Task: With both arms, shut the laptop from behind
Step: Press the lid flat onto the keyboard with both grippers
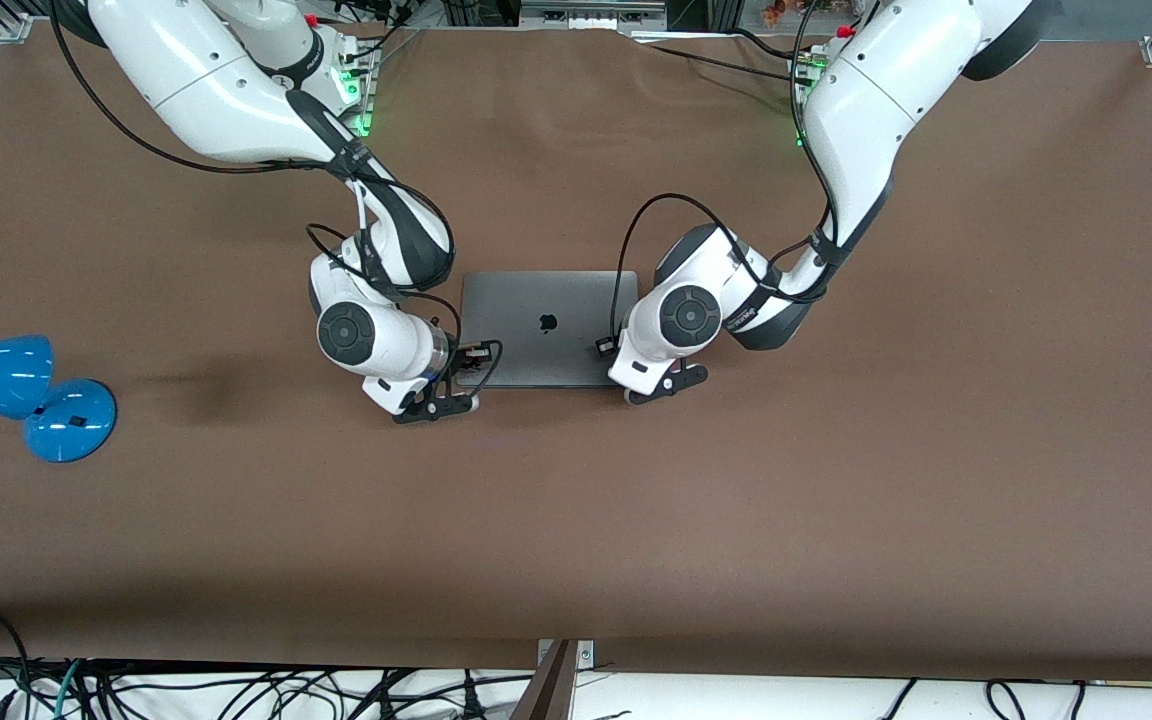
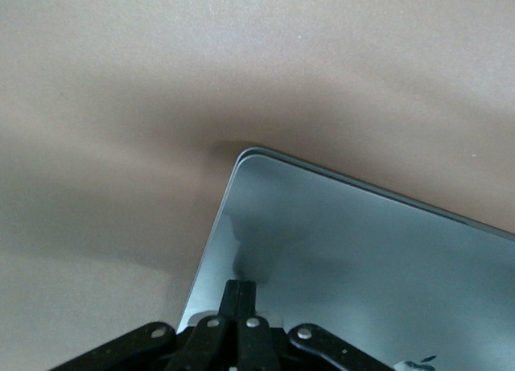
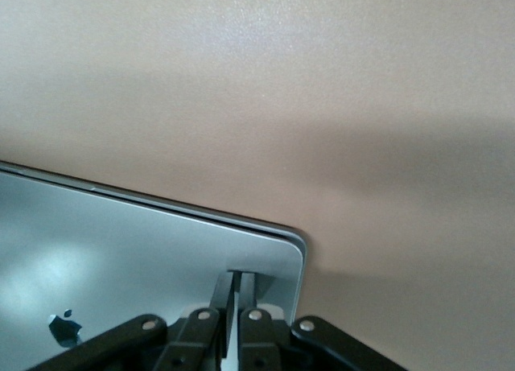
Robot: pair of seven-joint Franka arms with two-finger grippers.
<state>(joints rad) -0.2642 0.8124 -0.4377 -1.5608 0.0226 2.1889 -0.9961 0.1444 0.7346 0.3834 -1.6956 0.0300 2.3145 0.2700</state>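
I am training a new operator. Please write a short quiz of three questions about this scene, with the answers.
1. True or false: the laptop lid is down.
2. What does each gripper rest on?
3. Which object lies toward the right arm's end of the table: a) mug b) blue lamp c) book?

Key:
1. True.
2. Left gripper and right gripper, fingers shut, each press a lid corner nearer the front camera.
3. b
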